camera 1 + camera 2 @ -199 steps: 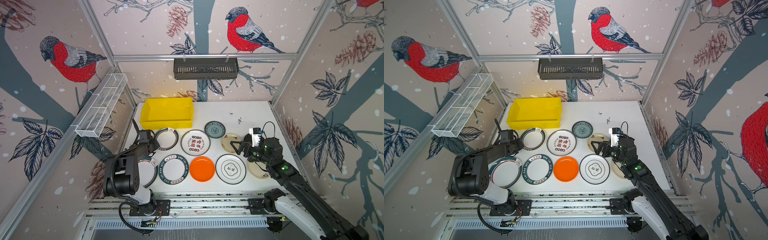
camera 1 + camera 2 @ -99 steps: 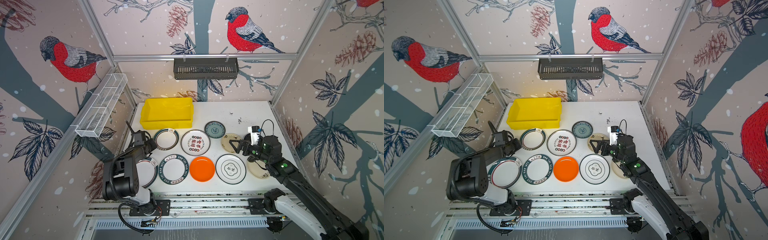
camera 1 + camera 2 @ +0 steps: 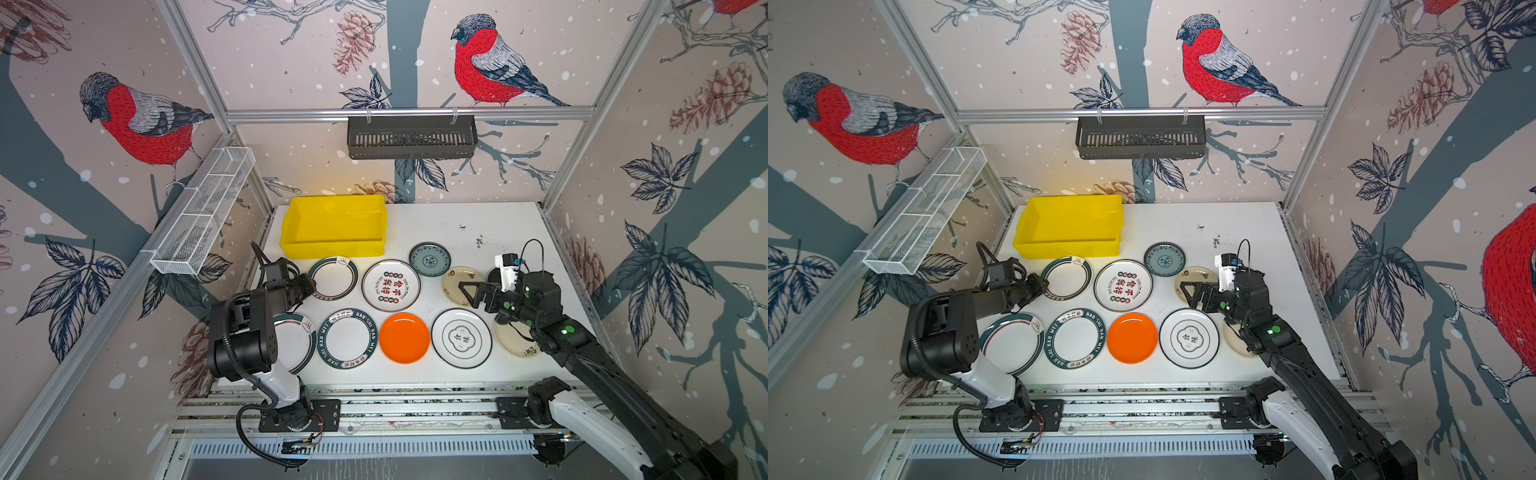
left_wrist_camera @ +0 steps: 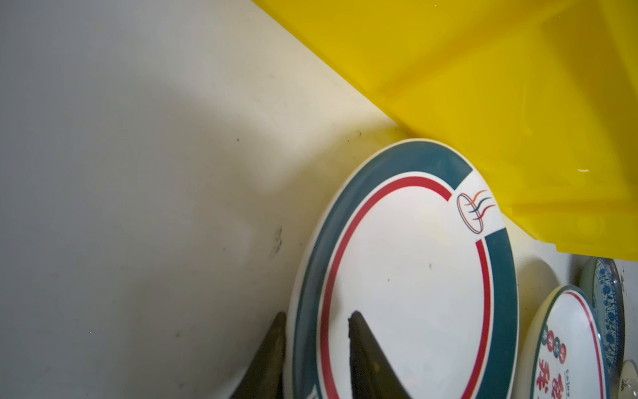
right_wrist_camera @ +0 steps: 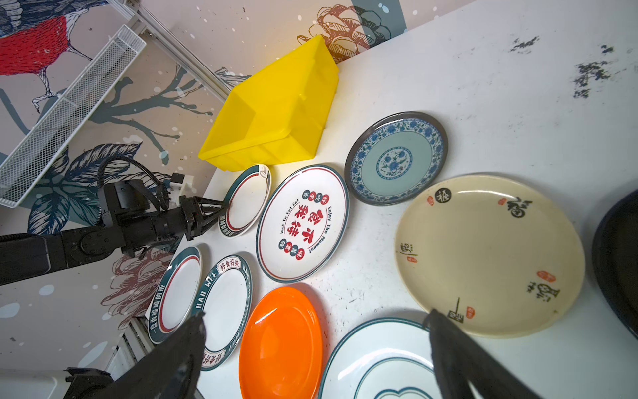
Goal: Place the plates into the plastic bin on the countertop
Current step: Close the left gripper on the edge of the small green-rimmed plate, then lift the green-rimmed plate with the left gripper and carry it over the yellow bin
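Observation:
The yellow plastic bin stands at the back left of the white countertop. Several plates lie in front of it, among them orange, teal patterned and cream. My left gripper sits at the near rim of a green-rimmed plate. Its jaws are narrowly apart astride that rim, and the plate lies flat. My right gripper hovers wide open and holds nothing, above the gap between the cream plate and a white plate with a green motif.
A black slotted basket hangs on the back wall. A white wire-mesh basket hangs on the left wall. Aluminium rails run along the front edge. The right arm covers part of a black plate and another cream plate.
My left wrist has shifted slightly leftward at the plate's rim, and its jaws have opened a little. The right arm has hardly moved.

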Motion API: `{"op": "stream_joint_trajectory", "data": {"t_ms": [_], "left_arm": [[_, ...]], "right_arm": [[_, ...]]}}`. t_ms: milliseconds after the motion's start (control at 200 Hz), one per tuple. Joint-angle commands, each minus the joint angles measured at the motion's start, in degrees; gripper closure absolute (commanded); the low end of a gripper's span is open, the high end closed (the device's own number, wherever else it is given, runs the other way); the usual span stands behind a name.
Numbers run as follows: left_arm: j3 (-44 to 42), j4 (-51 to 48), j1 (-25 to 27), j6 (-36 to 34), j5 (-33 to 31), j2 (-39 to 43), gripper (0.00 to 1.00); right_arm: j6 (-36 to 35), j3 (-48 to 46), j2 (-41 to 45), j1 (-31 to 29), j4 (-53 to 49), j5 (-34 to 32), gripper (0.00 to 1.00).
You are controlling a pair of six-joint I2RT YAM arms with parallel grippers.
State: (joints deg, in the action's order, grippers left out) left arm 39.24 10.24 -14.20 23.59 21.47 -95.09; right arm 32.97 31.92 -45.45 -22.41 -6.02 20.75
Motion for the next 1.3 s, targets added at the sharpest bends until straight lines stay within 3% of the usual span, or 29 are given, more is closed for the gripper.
{"op": "stream_joint_trajectory", "data": {"t_ms": [0,310,876,1297], "left_arm": [[0.9,-2.0,-0.2,-0.6,1.5,-1.5,0.71],[2.1,-3.0,-0.2,-1.4,2.0,-2.8,0.83],[1.4,-3.0,-0.2,-2.4,3.0,-1.9,0.91],[1.7,-5.4,2.0,-4.5,-0.2,0.2,0.95]], "right_arm": [[0.1,0.1,-0.4,-0.1,0.6,-0.8,0.0],[0.3,0.1,-1.2,-0.1,0.8,-1.4,0.0],[0.3,-1.2,-1.1,-0.1,0.8,-2.1,0.0],[-0.4,-1.0,-1.8,-0.1,0.9,-2.2,0.0]]}}
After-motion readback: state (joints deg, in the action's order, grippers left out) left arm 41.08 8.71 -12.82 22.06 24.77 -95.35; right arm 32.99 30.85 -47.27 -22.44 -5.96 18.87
